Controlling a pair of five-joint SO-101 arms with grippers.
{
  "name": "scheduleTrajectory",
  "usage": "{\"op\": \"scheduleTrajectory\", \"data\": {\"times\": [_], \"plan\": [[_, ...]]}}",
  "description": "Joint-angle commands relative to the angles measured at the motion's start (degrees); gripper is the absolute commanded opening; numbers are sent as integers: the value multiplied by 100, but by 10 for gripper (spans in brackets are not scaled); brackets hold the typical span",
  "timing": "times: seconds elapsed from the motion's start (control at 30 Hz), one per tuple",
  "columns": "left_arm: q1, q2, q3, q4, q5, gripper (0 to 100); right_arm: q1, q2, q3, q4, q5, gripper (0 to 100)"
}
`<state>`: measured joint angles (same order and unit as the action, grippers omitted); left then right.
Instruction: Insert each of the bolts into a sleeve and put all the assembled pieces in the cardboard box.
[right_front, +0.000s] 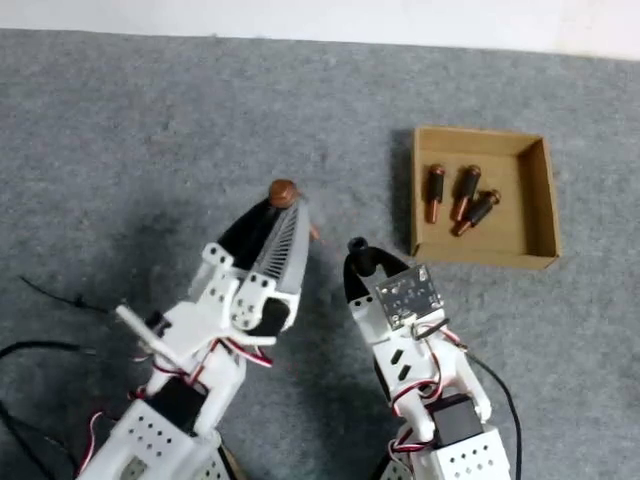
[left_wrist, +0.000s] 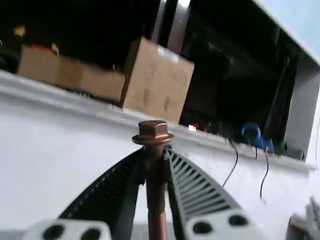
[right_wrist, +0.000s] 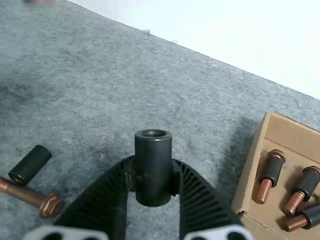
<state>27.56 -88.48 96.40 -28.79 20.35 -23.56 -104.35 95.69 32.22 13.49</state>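
The bolt (left_wrist: 155, 175) is clamped in the left tool (left_wrist: 155, 150), raised off the tabletop (right_front: 150, 130). Its flanged head stands just past the fingertips, and its shank runs back between the ribbed fingers. The sleeve (right_wrist: 153, 165) is gripped around its middle by the right tool (right_wrist: 153, 172), with its open bore facing away from the wrist. In the high view the two held parts are near each other but apart.

Step in hand, as judged: mating the bolt with the sleeve.

- Align the shank axis with the bore axis before closing the gap. A tilted entry is likely to jam on the rim.
- Present the shank tip to the bore, not the head. How much shank is free of the fingers cannot be told.
- Keep both grips firm. Advance one arm only and hold the other fixed.
- Seat until the head meets the sleeve rim.

The cardboard box (right_front: 505, 160) lies beside the right arm and holds three assembled pieces (right_front: 465, 195). A loose sleeve (right_wrist: 30, 164) and a loose bolt (right_wrist: 27, 196) lie close together on the tabletop, not yet assembled.
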Motion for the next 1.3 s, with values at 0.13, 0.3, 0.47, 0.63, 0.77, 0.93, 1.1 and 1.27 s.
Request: {"op": "scheduleTrajectory", "data": {"times": [0.13, 0.3, 0.47, 0.63, 0.77, 0.93, 1.1, 1.27], "plan": [[92, -1675, 84, 2057, 35, 7, 57, -84, 549, -180, -18, 5], [110, -1411, 84, 2075, 35, 7, 57, -84, 549, -180, -18, 5], [110, -1411, 84, 2084, 44, 7, 22, -92, 541, -180, -18, 5], [303, -1393, 84, 2110, 141, 7, 13, -92, 497, -171, -53, 5], [541, -1411, 84, 2497, 923, 7, -251, -92, 497, -163, -26, 5], [462, -1411, 84, 2549, 1301, 7, -453, -92, 488, -163, -26, 5], [136, -1411, 84, 2549, 1327, 7, -523, -92, 470, -198, -26, 5], [75, -1411, 84, 2567, 1336, 7, -840, -101, 453, -224, -18, 5]]}}
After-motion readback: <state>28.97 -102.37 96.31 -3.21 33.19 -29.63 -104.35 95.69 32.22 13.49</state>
